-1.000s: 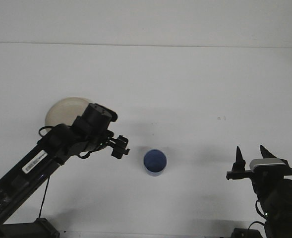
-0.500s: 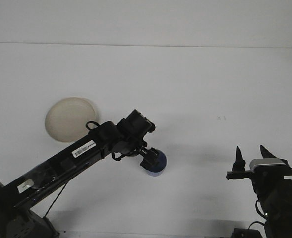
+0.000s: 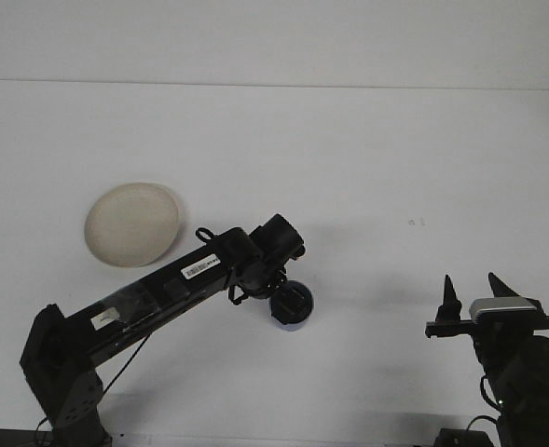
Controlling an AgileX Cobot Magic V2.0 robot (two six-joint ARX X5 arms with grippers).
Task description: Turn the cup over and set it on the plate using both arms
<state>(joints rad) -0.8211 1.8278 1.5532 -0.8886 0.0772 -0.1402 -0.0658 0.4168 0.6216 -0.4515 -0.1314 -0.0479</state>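
Matte white table (image 3: 349, 168): left hand (image 3: 291, 303) covers round blue cup (image 3: 293, 320), grip unclear; right hand (image 3: 470, 296) apart.

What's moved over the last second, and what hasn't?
The left arm swung right, away from the plate, and stretched out until the left tool came down over the blue cup. Whether it has gripped the cup cannot be seen. The cup sits at the same spot, and the plate, now fully uncovered, has not shifted. The right tool stayed parked, jaws apart.
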